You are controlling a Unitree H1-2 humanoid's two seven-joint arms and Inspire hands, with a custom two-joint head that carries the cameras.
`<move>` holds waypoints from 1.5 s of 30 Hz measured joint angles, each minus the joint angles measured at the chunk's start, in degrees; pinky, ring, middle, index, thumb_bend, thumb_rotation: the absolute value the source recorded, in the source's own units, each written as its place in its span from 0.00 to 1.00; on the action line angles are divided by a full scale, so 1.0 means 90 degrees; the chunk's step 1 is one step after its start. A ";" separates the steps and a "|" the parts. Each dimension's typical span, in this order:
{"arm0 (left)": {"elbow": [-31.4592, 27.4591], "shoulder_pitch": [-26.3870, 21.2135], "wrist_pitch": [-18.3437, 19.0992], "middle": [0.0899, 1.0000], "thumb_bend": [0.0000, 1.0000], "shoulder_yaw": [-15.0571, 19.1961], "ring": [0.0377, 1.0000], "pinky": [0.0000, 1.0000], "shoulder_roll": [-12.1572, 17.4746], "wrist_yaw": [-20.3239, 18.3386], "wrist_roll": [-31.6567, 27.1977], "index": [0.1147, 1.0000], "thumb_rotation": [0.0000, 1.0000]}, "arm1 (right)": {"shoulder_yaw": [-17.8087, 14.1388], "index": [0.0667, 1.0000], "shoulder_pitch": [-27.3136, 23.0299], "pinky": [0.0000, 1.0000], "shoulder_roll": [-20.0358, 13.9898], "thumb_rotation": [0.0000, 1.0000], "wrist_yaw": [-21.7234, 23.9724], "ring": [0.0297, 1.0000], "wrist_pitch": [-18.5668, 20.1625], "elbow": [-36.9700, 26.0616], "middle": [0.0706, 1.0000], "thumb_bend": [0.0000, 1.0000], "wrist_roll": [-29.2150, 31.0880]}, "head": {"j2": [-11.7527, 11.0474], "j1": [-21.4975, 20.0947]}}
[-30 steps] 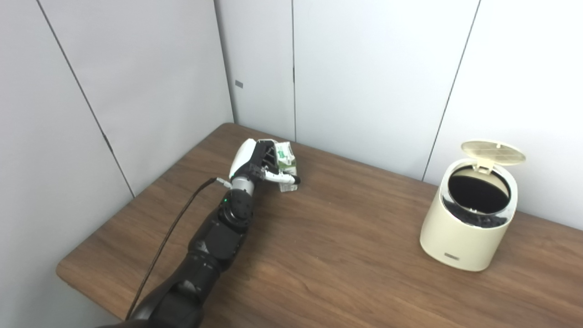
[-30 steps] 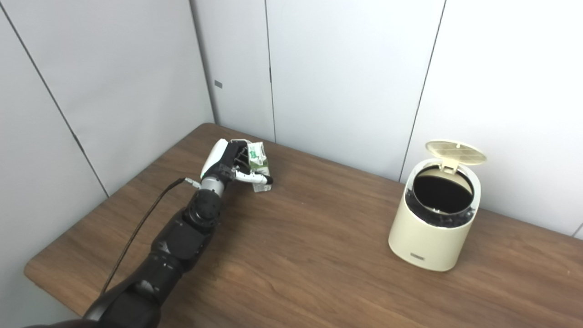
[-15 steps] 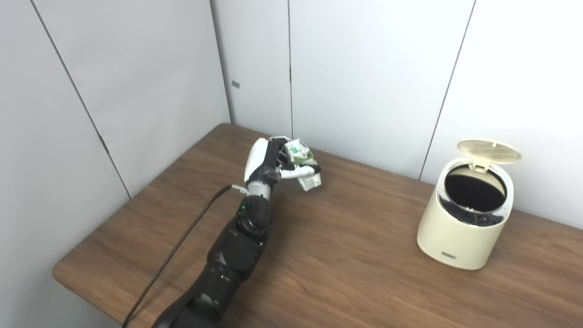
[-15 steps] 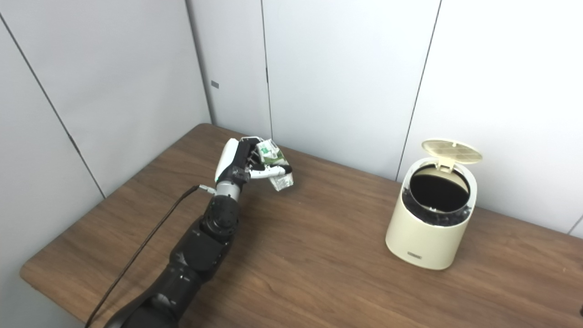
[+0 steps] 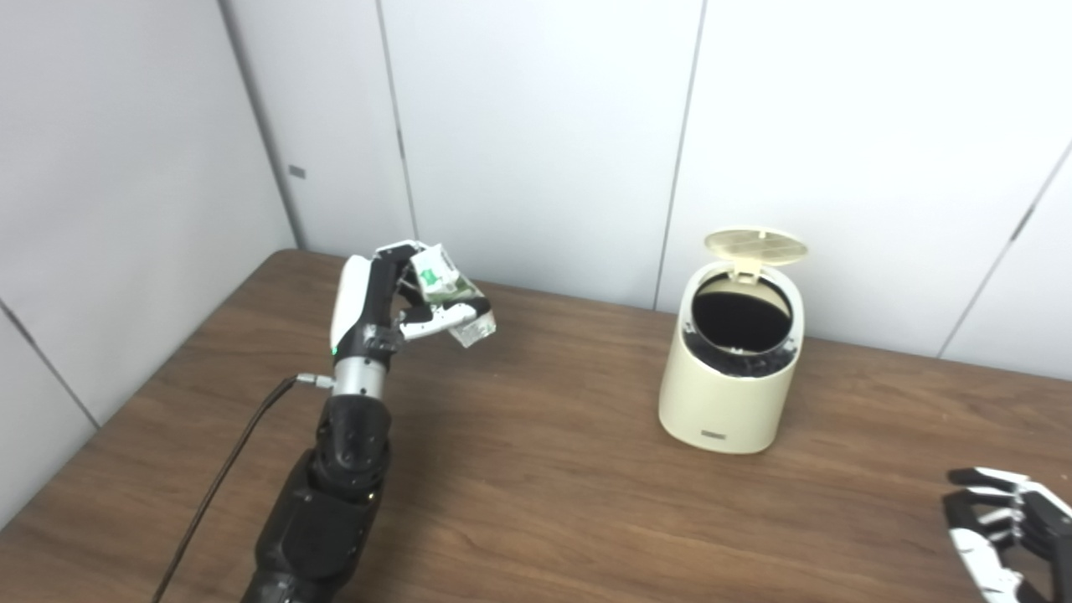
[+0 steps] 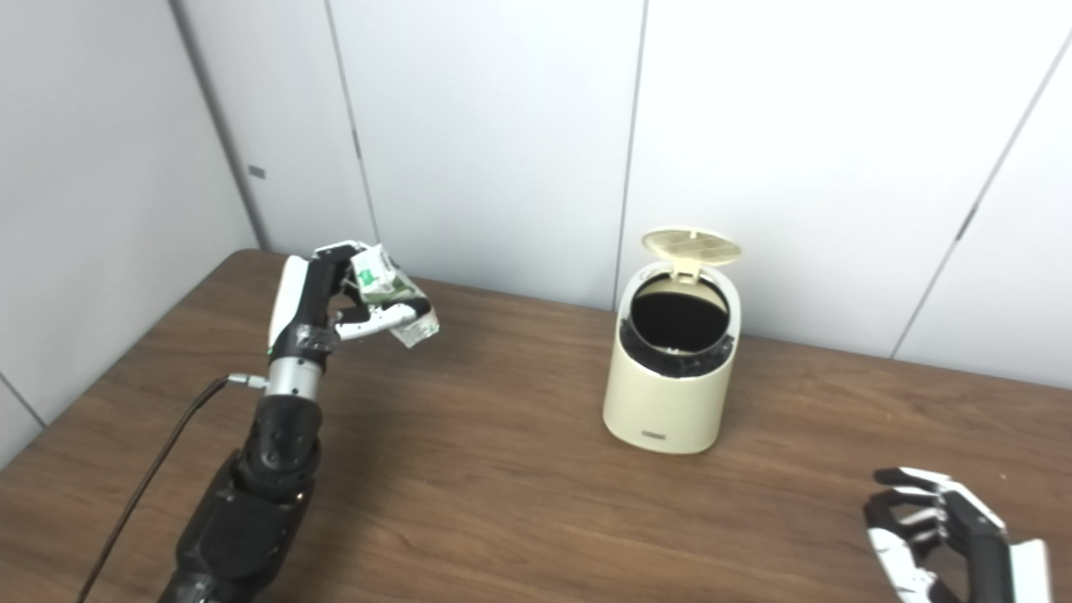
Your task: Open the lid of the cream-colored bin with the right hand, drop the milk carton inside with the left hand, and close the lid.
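milk carton tilted in left hand, bin well apart.

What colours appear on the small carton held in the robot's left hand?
White with green print, on the small milk carton; clearest in the left eye view.

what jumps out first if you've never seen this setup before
The left hand stands out first, raised above the left part of the wooden table with its fingers closed on a tilted green and white milk carton. Next is the cream-colored bin near the back wall, its lid flipped up and its dark inside showing. The right hand sits low at the bottom right corner, holding nothing.
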 measured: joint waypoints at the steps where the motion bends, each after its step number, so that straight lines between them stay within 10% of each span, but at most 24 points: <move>1: -0.0120 0.0052 -0.0088 0.43 0.51 -0.0001 0.43 0.38 -0.0008 0.0000 0.0019 0.41 0.00 | 0.0070 0.60 0.0044 0.25 0.0097 0.31 -0.0005 0.40 0.0066 -0.0081 0.55 0.19 -0.0100 | 0.0010 -0.0040; 7: -0.0588 0.0081 -0.0709 0.43 0.50 -0.0016 0.43 0.38 -0.0033 -0.0011 0.0115 0.41 0.00 | 0.0223 0.60 0.0213 0.35 0.0392 0.01 -0.0027 0.50 0.0363 -0.0337 0.59 0.22 -0.0338 | 0.0078 -0.0469; 11: -0.0999 0.0102 -0.0764 0.42 0.50 0.0003 0.46 0.62 -0.0153 -0.0005 0.0298 0.41 0.00 | 0.0343 0.61 0.0365 0.34 0.0613 0.00 -0.0010 0.49 0.0679 -0.0512 0.61 0.23 -0.0382 | 0.0098 -0.0616; 17: -0.1140 0.0230 -0.1372 0.41 0.50 -0.0045 0.50 0.70 -0.0288 0.0010 0.0572 0.41 0.00 | 0.0393 0.63 0.0378 0.41 0.0723 0.00 -0.0005 0.56 0.0864 -0.0573 0.66 0.25 -0.0360 | 0.0098 -0.0704; 28: -0.1115 0.0205 -0.1990 0.41 0.50 -0.0245 0.51 0.72 -0.0809 0.0066 0.1074 0.39 0.00 | 0.0506 0.64 0.0320 0.40 0.0732 0.01 -0.0099 0.54 0.0903 -0.0448 0.65 0.27 -0.0444 | 0.0049 -0.0929; 32: -0.1028 0.0095 -0.2121 0.41 0.50 -0.0404 0.51 0.71 -0.1012 0.0067 0.1120 0.39 0.00 | 0.0522 0.65 0.0278 0.26 0.0741 0.04 -0.0151 0.35 0.0919 -0.0413 0.65 0.28 -0.0487 | 0.0039 -0.1016; 40: -0.0592 0.0006 -0.2283 0.41 0.50 -0.0871 0.50 0.67 -0.1381 0.0331 0.1395 0.40 0.00 | 0.0541 0.65 0.0239 0.36 0.0809 0.02 -0.0267 0.49 0.1073 -0.0374 0.65 0.30 -0.0581 | 0.0010 -0.1251; 45: -0.0302 -0.0102 -0.2306 0.41 0.50 -0.1188 0.51 0.65 -0.1432 0.0635 0.1602 0.39 0.00 | 0.0584 0.65 0.0185 0.23 0.0829 0.01 -0.0374 0.31 0.1072 -0.0304 0.65 0.31 -0.0582 | -0.0019 -0.1446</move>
